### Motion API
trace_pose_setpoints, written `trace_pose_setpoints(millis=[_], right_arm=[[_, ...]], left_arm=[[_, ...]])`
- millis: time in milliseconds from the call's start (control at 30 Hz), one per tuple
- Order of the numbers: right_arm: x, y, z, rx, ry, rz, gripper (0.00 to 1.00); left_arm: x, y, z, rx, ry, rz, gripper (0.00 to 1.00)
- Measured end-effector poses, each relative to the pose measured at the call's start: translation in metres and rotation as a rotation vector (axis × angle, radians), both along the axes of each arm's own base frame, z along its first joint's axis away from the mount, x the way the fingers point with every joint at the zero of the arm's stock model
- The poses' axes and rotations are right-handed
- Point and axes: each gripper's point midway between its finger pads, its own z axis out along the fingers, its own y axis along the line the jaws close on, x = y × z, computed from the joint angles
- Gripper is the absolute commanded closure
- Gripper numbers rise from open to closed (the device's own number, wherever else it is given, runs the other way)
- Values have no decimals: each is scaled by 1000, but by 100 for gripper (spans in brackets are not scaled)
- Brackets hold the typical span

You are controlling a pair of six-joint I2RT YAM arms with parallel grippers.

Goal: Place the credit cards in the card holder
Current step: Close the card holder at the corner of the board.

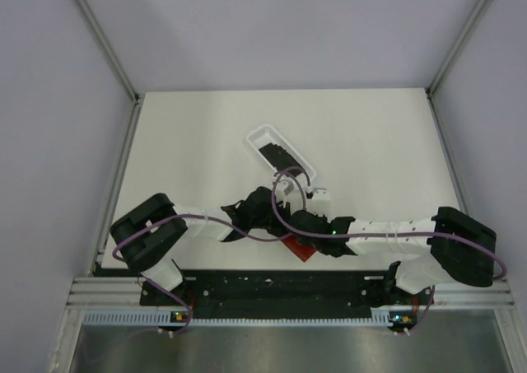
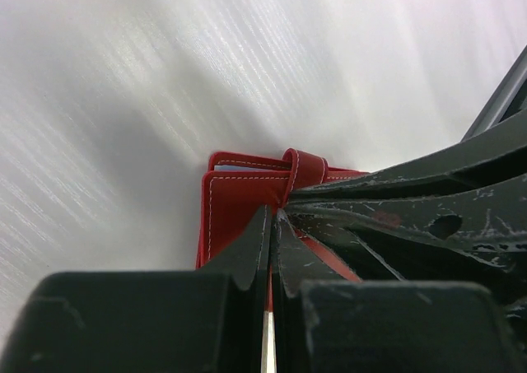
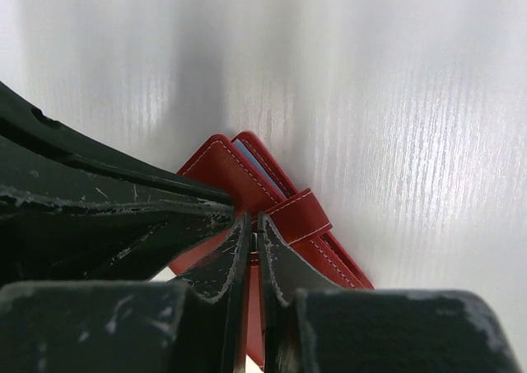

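The red card holder (image 1: 298, 248) lies closed on the white table near the front, mostly hidden under the two arms. My left gripper (image 2: 274, 216) is shut, with its tips pressed against the card holder (image 2: 239, 200) at the base of the closure tab (image 2: 303, 167). From the opposite side, my right gripper (image 3: 254, 223) is shut on the card holder (image 3: 222, 175) beside the tab (image 3: 300, 215). Both grippers meet over it in the top view, left gripper (image 1: 268, 221) and right gripper (image 1: 290, 229). Black credit cards (image 1: 280, 155) lie in the white tray.
The white oblong tray (image 1: 259, 132) lies at an angle just behind the grippers, mid-table. Grey walls with metal posts close in the table on the left, right and back. The arms' base rail runs along the near edge.
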Motion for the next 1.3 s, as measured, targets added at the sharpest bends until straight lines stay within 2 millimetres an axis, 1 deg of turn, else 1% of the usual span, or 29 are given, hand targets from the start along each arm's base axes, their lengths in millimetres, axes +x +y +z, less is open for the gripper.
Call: trace_pose_setpoints(millis=[167, 400, 667, 767, 900, 1000, 1100, 1200, 1300], right_arm=[[-5, -2, -1, 49, -55, -68, 95], [-26, 7, -3, 67, -129, -87, 95], [-29, 10, -3, -43, -222, -131, 95], [-29, 8, -3, -71, -241, -139, 95], [-30, 8, -4, -64, -260, -160, 96], [-31, 7, -5, -60, -296, -170, 96], [-35, 6, -5, -62, -336, -171, 96], [-43, 7, -6, -79, -378, -151, 97], [-49, 7, -6, -110, -430, -131, 98]], left_arm=[[0, 0, 0, -2, 3, 2, 100], [0, 0, -1, -1, 7, 4, 100], [0, 0, -4, 0, 12, 9, 100], [0, 1, -2, 2, 9, 16, 100], [3, 8, 10, 6, -11, 49, 100], [4, 15, 26, -12, -32, 85, 100], [1, 23, 39, -38, -41, 112, 100], [-6, 32, 41, -53, -35, 124, 100], [-14, 42, 35, -47, -18, 132, 100]])
